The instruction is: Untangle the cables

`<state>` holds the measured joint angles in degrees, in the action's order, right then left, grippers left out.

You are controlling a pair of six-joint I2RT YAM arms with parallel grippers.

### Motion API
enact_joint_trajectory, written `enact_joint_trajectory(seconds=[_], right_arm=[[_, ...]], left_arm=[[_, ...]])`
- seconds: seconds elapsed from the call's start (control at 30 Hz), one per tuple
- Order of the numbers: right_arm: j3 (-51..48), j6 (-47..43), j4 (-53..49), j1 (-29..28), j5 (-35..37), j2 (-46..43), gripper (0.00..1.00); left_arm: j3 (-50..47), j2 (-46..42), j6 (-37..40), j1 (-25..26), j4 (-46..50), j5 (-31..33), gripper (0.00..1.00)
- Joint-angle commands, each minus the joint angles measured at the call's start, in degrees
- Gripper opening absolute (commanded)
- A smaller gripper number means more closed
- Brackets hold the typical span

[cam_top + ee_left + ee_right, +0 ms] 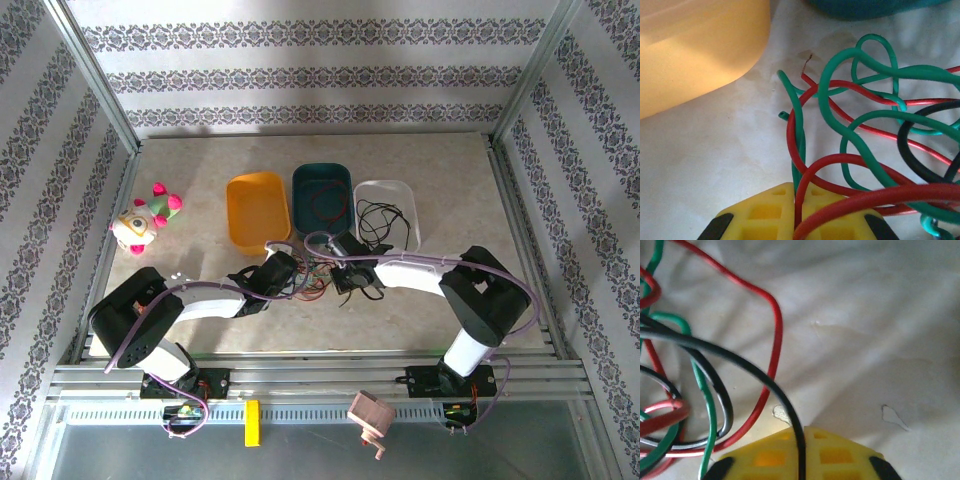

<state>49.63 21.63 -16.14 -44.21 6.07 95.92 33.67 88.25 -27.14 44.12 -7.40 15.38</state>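
Beige stone-look table (pixel 460 200), patterned walls close on three sides. Orange plastic tray (pixel 258 177), teal plastic tray (pixel 322 167) and white plastic tray (pixel 385 183) sit just beyond the work.

Knot of thin red, green and black cables (pixel 318 280) lies on the table between the two arms, about equally near each.

Left gripper (pixel 799 205): yellow pads pinched on a thin red cable (pixel 790 135).

Right gripper (pixel 801 452): pinched on a thin black cable (pixel 740 360), which runs up and left into the knot.

Judgement: pull lies along the line between the arms. Bare table on the right side only.
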Motion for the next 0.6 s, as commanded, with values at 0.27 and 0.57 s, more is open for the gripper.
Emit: enact_joint_trajectory(seconds=[0.27, 0.57], right_arm=[[-3.9, 3.2, 3.9, 0.7, 16.4, -20.3, 0.00], [-8.0, 11.4, 6.7, 18.0, 17.6, -44.0, 0.00]], left_arm=[[1.3, 0.6, 0.8, -0.7, -0.5, 0.5, 0.00], [1.5, 1.2, 0.4, -0.7, -0.2, 1.1, 0.00]])
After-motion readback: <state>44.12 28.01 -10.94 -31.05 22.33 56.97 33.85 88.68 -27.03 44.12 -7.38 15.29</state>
